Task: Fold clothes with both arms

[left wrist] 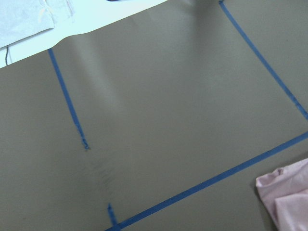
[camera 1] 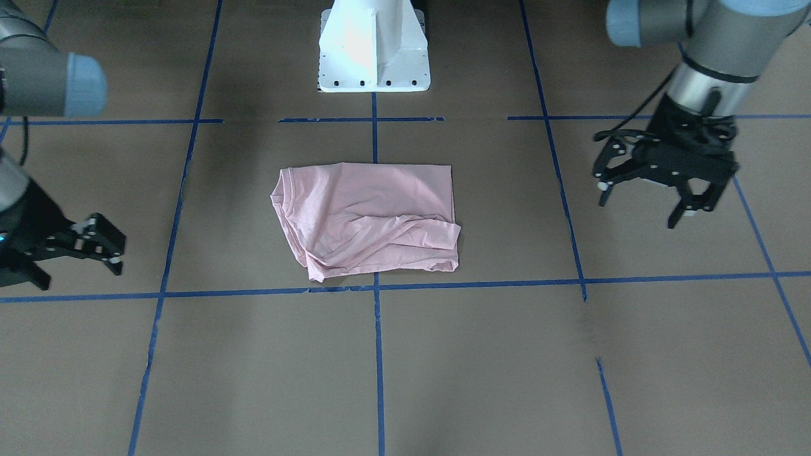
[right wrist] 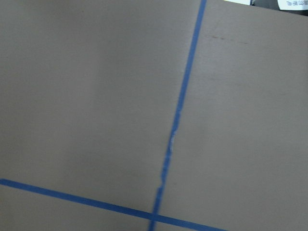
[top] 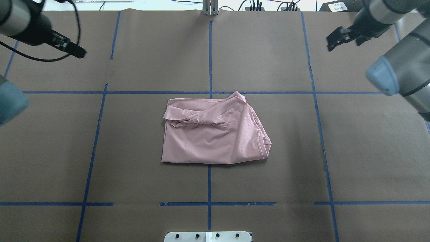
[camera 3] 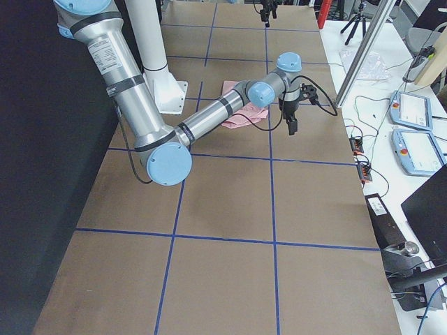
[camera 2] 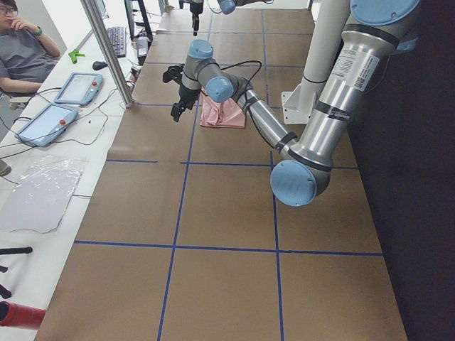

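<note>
The black two-fingered left hand (camera 1: pixel 638 212) is hovering, fingers apart, well left of the crumpled, folded pale pink T-shirt (top: pixel 215 134) lying mid brown paper worktop (top: pixel 134 151); the matching right hand (camera 1: pixel 79 273) is hovering well right of it, fingers likewise apart

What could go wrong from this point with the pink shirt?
The T-shirt has a bunched, wrinkled flap along its far edge; another fold may trap those wrinkles or come out crooked.
The left gripper and right gripper hang open, apart from the cloth; a low approach could drag the loose layers.
</note>
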Robot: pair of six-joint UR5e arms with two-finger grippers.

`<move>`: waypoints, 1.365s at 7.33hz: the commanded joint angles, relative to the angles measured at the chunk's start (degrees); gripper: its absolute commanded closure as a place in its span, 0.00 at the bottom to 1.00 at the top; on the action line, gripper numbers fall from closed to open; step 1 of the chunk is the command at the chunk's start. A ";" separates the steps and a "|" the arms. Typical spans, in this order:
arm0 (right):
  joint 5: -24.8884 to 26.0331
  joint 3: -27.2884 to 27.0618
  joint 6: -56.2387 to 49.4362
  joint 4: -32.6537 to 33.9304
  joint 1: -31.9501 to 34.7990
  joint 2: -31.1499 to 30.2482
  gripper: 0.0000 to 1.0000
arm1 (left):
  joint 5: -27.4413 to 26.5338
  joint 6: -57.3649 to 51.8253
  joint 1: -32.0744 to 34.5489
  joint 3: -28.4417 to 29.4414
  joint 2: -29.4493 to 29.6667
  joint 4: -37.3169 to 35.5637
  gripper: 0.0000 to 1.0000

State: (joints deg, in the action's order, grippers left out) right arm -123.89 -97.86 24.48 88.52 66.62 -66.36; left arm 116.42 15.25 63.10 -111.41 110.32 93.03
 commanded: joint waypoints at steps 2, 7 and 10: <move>-6.53 3.80 -33.01 5.86 18.06 -9.29 0.00 | 6.07 -25.05 16.75 3.90 -10.08 -0.31 0.00; -8.81 4.97 -31.10 0.42 24.08 -27.32 0.00 | 15.01 -24.56 26.54 14.89 -20.22 0.49 0.00; -10.50 1.54 -24.39 -0.46 24.08 -30.23 0.00 | 23.94 -24.04 27.78 14.72 -25.33 0.23 0.00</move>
State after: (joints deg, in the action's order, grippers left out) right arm -134.11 -95.70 -1.13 88.36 90.67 -95.74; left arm 138.94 -9.00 90.63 -97.00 85.90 93.41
